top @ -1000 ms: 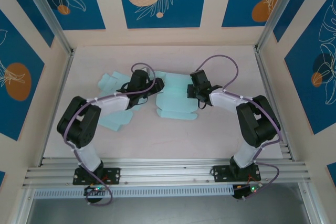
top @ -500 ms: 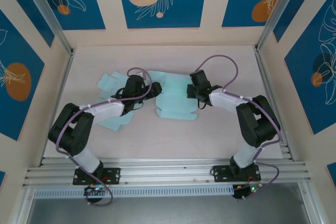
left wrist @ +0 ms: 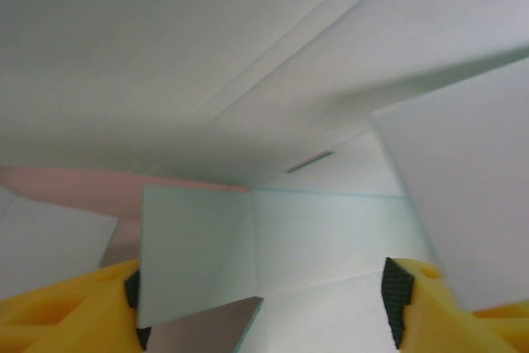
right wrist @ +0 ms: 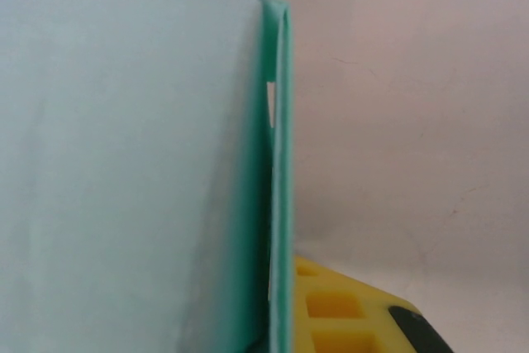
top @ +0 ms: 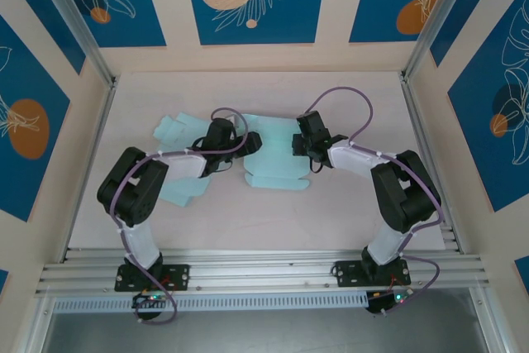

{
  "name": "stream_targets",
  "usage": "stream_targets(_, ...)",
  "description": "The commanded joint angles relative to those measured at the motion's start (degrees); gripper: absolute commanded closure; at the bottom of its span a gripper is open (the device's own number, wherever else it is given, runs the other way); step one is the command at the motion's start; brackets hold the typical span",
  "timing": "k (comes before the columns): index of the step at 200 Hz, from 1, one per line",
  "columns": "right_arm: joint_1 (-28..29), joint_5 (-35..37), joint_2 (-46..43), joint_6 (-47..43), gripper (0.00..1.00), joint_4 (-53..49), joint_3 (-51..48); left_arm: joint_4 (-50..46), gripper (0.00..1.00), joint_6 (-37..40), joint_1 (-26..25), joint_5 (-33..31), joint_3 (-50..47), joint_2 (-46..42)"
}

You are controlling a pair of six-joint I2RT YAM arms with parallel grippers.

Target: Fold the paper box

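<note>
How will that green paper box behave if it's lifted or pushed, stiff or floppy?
Probably floppy: the paper box is thin sheet, its panels bending along creases in the left wrist view. Likely very light, so a push may slide it across the table rather than fold it. The doubled edge looks somewhat stiffer.

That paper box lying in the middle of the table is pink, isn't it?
Not pink. The paper box lying in the middle of the table is pale green, as the top external view shows.
</note>
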Motion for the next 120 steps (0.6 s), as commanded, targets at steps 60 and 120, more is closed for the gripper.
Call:
stream_targets(60, 0.9, 0.7, 0.3, -0.5, 0.87, 0.6, 1.1, 3.2, 0.48, 4.8, -1.6, 3.0, 4.1, 0.7)
stream_targets(120, 1.4, 0.6, 0.9, -0.1, 0.87, 0.6, 1.6, 5.2, 0.56, 3.6, -3.8, 5.2, 5.8, 4.1)
